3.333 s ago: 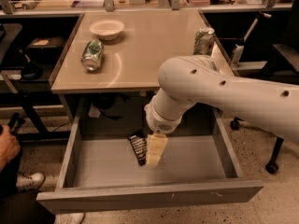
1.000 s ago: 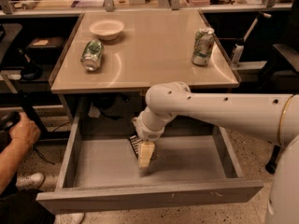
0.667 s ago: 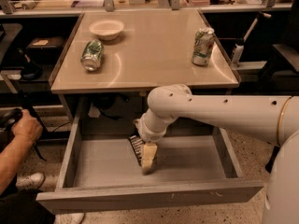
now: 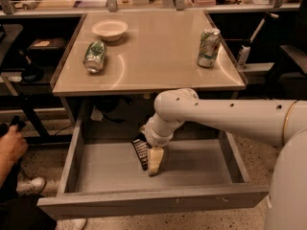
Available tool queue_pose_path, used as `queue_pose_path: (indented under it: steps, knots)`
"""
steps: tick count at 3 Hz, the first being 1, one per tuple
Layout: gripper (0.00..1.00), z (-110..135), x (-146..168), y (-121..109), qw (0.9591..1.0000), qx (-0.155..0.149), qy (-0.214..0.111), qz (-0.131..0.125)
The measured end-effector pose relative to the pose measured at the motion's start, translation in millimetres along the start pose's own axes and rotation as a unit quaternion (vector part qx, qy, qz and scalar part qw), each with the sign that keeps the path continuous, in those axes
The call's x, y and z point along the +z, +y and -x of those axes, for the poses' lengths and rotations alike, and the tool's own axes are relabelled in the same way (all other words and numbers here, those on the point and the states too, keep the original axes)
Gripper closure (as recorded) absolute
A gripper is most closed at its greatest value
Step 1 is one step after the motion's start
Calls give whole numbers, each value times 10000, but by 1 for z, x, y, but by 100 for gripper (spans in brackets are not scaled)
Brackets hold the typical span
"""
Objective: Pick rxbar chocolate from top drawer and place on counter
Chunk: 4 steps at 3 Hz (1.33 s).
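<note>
The rxbar chocolate, a small black wrapper with pale lines, lies in the middle of the open top drawer on its grey floor. My gripper reaches down into the drawer from the right, under the counter's front edge, with its cream tip right against the bar's right side. The white arm hides the gripper's upper part. The beige counter stands above the drawer.
On the counter are a white bowl at the back left, a green-and-white can on its side at the left and an upright can at the right. A person's hand and shoe are at the left.
The arm has dropped lower into the drawer and the gripper has shifted slightly left, up against the bar. The bar has stayed in place. The person's hand has shifted a little at the left.
</note>
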<state>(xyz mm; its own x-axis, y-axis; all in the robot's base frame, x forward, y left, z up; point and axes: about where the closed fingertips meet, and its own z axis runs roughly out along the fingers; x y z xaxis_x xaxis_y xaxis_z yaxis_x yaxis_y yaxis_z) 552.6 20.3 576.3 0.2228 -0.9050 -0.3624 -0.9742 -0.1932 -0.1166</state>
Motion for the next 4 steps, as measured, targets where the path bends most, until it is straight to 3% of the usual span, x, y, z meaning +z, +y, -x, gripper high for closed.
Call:
queue_pose_path:
  steps: [3,4]
  knots:
    - [89,0,0,0,10000,0,0,1]
    - [100,0,0,0,10000,0,0,1]
